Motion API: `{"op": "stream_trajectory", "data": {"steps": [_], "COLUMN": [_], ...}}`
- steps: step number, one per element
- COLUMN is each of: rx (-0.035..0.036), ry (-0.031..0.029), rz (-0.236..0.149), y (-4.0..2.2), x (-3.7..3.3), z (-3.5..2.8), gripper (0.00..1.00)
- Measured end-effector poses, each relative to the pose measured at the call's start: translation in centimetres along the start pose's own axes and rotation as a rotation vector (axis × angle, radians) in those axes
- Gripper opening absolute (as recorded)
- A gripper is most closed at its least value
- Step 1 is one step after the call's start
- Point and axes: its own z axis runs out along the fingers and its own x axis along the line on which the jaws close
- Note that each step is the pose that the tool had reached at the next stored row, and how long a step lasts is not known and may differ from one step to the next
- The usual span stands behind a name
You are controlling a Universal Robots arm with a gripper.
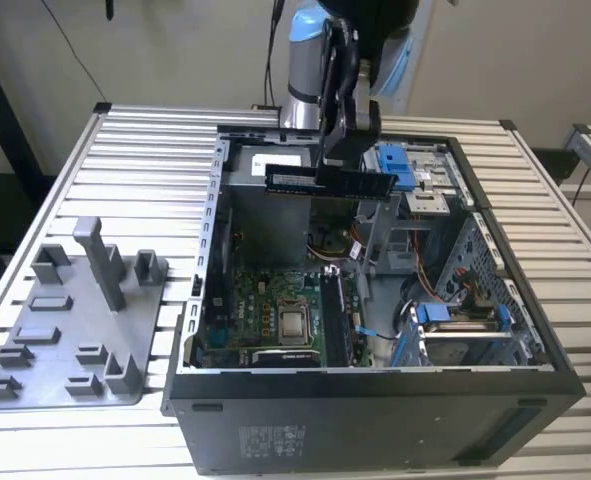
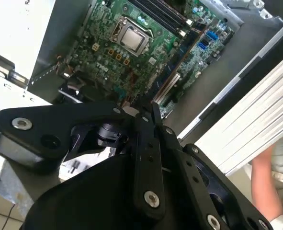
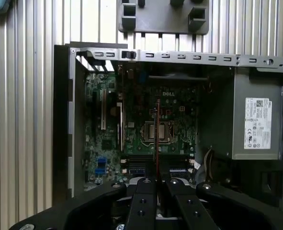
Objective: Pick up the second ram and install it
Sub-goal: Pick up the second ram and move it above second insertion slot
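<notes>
**A:** Which step is this?

**B:** The carry. The black two-fingered gripper [image 1: 337,170] is clamped on the second ram [image 1: 290,180], a thin, dark green-black circuit-board stick. It grips the stick at the middle and holds it level, so both ends stick out. In the exterior view the stick hangs over the far end of the open black metal computer case [image 1: 375,400], well apart from the green motherboard [image 1: 265,310] below.

**A:** So it isn't seated?

**B:** No. In the first wrist view the stick [image 3: 157,115] shows edge-on as a thin line running out from the closed fingers, across the silver square processor socket [image 3: 166,132].

**A:** What does installing it call for?

**B:** As I judge it, the stick's long edge has to line up with a free slot among the long black memory slots [image 1: 335,320] beside the socket. It then has to stay upright and be pressed evenly at both ends. I cannot tell which slot is free.
</notes>
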Motion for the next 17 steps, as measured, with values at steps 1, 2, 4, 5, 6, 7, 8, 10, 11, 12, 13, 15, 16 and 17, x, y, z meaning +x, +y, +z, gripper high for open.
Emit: {"op": "stream_trajectory", "data": {"steps": [1, 2, 4, 5, 6, 7, 8, 10, 11, 12, 13, 15, 16, 17], "rx": [-0.0005, -0.001, -0.0017, -0.0021, -0.0024, -0.0027, -0.0027, -0.0028, -0.0028, -0.0028, -0.0028, -0.0017, 0.0011, 0.0057], "ry": [0.0001, 0.0, 0.0, 0.0, -0.0001, -0.0002, -0.0002, 0.0, 0.0002, 0.0001, 0.0001, 0.0, -0.0001, -0.0004], "rz": [0.0, 0.0, 0.0, 0.0, 0.0, 0.0, 0.0, 0.0, 0.0, 0.0, 0.0, 0.0, 0.0, 0.0], "y": [-0.45, -0.92, -1.84, -2.27, -2.72, -3.18, -3.62, -4.4, -4.59, -4.59, -4.59, -4.6, -4.6, -4.61], "x": [0.0, 0.0, 0.0, -0.01, -0.01, -0.01, -0.02, -0.03, -0.03, -0.03, -0.03, -0.03, -0.04, -0.05], "z": [-0.04, -0.07, -0.14, -0.17, -0.2, -0.23, -0.26, -0.34, -0.36, -0.35, -0.35, -0.32, -0.25, -0.18], "gripper": [0.14, 0.14, 0.14, 0.14, 0.14, 0.14, 0.14, 0.14, 0.14, 0.14, 0.14, 0.14, 0.14, 0.14]}}
